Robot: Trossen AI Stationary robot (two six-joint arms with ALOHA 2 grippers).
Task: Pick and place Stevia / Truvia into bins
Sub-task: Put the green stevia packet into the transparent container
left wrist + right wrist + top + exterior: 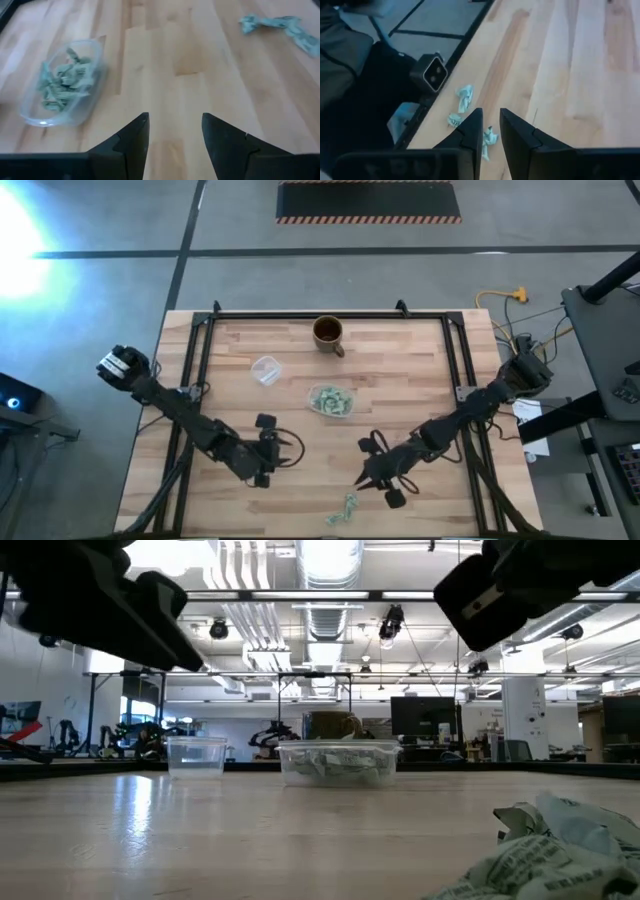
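A: High view, item one: the tub [331, 401], a clear shallow bin, stands near the middle of the tabletop [420, 380] and already holds a heap of green-and-white sachets. Item two: a small cluster of loose sachets [345, 507] lies at the near edge, just inside it. The left gripper [268, 450] sits toward the near-left part; the right gripper [375, 475] hangs near the loose cluster, on its far-right side.

B: Other stock there?

A: A brown mug [328, 333] at the far edge and a small clear cup [265, 369] left of the tub. Neither belongs to the task.

B: Low view?

A: The tub [338, 762] shows its filling through the wall, the cup [196, 755] to one side, and crumpled loose sachets [540, 845] up close at the near edge. Both arms are dark shapes overhead.

B: Left wrist view?

A: The left gripper [174, 142] has its fingers partly open over bare wood, holding nothing. The tub [30, 114] and the loose sachets [280, 27] both lie ahead of it.

B: Right wrist view?

A: The right gripper [490, 137] has its fingers apart by a narrow gap, empty, just off the far-right side of the loose sachets [465, 100] by the table's edge.

B: Step in hand?

A: Judged as the right arm's approach to a pick. The next move likely calls for lowering so the fingers straddle one sachet, closing, then carrying it to the tub.
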